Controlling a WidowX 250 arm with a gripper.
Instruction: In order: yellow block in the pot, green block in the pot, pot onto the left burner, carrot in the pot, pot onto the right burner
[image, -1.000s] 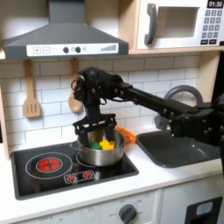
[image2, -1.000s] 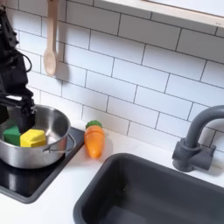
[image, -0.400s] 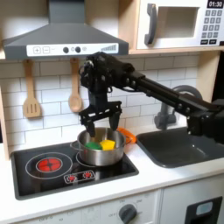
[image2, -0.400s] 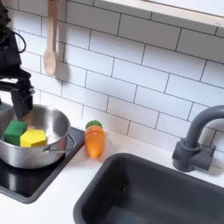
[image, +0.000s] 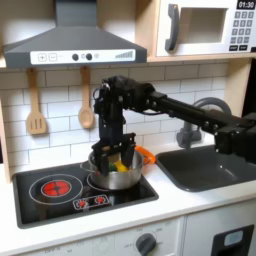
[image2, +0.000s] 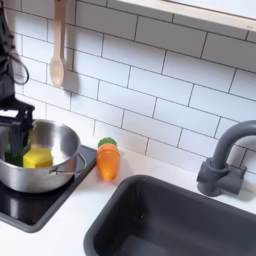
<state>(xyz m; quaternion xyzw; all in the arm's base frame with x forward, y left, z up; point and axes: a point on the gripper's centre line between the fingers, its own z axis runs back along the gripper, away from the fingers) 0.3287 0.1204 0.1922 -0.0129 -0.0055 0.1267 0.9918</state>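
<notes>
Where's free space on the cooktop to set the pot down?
Free: the left burner, bare, bordered by the cooktop's left edge and the pot. Crowded: the pot holds the yellow block, the gripper is low in it, and the carrot lies beside its rim.

We saw the gripper drop from above the pot down into it. It shifted only slightly sideways.

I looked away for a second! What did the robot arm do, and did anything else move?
The gripper lifted up out of the pot, then came back down at its rim on the second exterior view's left, beside the green block. It has not grabbed anything. The yellow block and green block stayed in the pot, and the carrot stayed beside it.
</notes>
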